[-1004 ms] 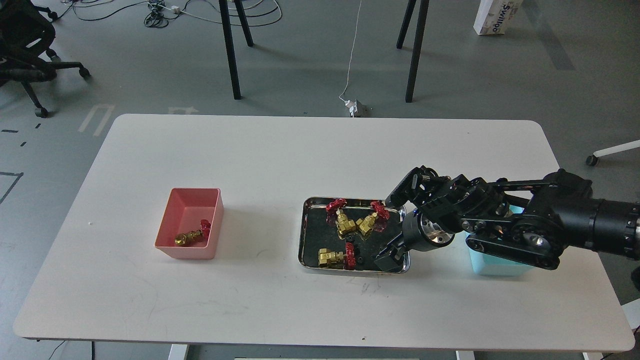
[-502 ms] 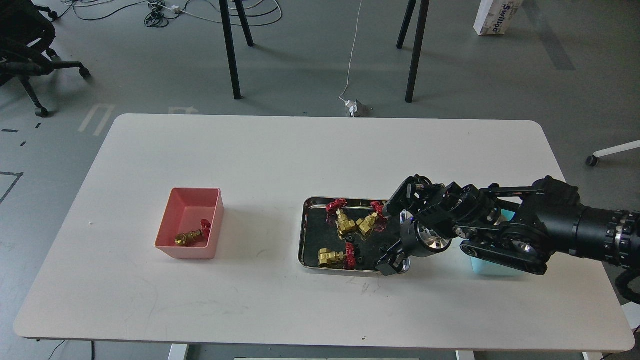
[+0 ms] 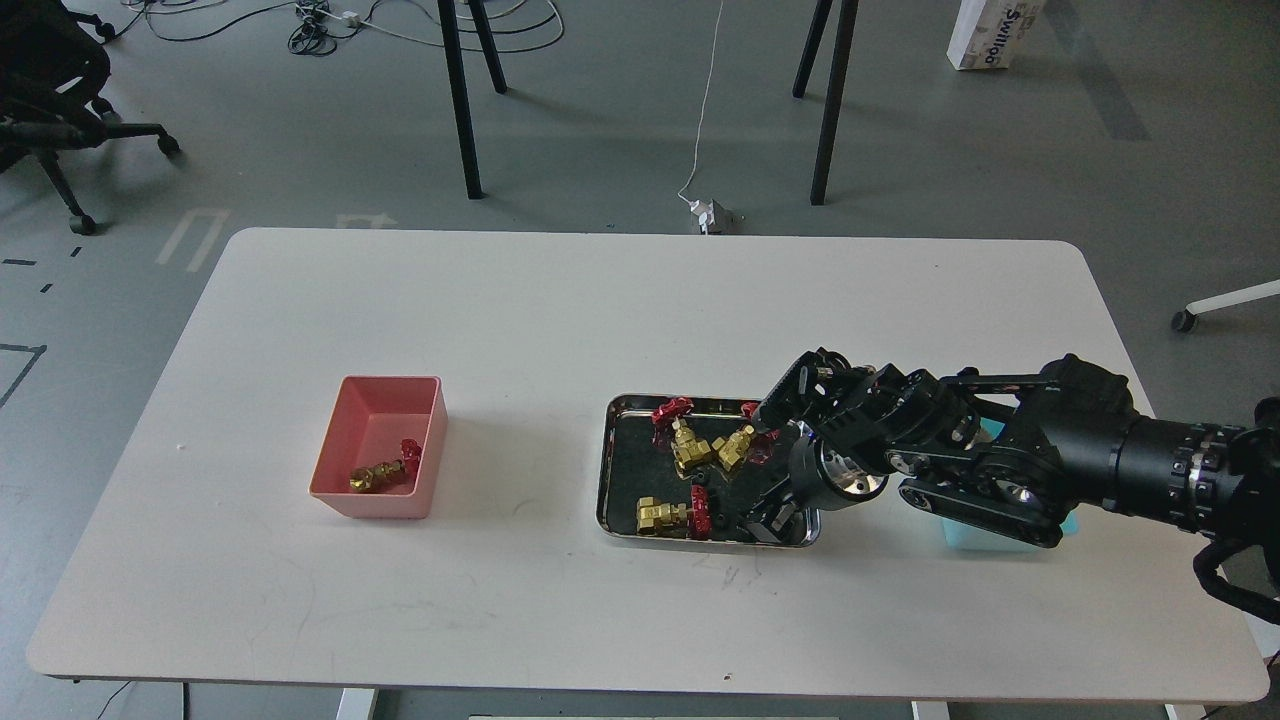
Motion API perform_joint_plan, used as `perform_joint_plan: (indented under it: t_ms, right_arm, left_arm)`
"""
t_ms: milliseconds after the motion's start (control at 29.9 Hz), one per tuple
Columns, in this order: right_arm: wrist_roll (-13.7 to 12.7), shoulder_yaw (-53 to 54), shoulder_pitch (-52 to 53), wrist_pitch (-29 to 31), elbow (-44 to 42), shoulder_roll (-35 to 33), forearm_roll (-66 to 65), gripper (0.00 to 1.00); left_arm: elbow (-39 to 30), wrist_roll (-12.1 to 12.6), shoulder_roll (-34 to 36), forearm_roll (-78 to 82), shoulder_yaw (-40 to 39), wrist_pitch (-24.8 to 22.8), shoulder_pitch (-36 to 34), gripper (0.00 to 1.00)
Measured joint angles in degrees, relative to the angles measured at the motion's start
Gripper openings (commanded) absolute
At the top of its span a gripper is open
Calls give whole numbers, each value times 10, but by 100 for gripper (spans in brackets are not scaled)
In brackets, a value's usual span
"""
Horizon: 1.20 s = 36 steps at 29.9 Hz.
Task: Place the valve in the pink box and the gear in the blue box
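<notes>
1. The right gripper (image 3: pixel 768 522) reaches down into the near right corner of the steel tray (image 3: pixel 606 470); its fingers are dark and seen small against the black tray floor, so I cannot tell how wide they stand or whether they hold anything.
2. A small black gear (image 3: pixel 724 491) lies on the tray floor just left of the fingers, a tiny dark ring that hardly stands out.
3. A valve (image 3: pixel 672 515), brass-gold with a red handwheel, lies on its side further left of the fingers.
4. Two more valves (image 3: pixel 712 440) sit together beyond the fingers, near the tray's far edge.
5. The pink box (image 3: pixel 340 465), well to the left, holds another brass valve.
6. The blue box (image 3: pixel 975 540) lies right of the fingers, mostly hidden under the arm.
</notes>
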Motion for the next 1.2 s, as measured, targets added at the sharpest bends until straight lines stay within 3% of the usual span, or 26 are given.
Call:
perform_joint_plan:
  t_ms: [134,435,569,870,1071,1204]
  right_arm:
    - [-1,0,-2,0,-5,4,0,43]
    - [-5,0,-2,0,-9,14,0,27]
    - [-6,0,-1,0,-6,14,0,15]
    - [-10,20,11,0,23,7,3,12]
    - [-11,122,36,0,95,-89,15,12]
    - [-10,166,31,0,138,-204,42,12]
  left_arm:
    - [0,0,0,0,0,0,0,91]
    - [0,0,1,1,0,-1,0,91]
    - [0,0,1,2,1,-1,0,91]
    - [0,0,0,2,1,-1,2,91]
    - [0,0,-1,3,2,-1,5,91]
    - [0,-1,-2,3,2,-1,6,91]
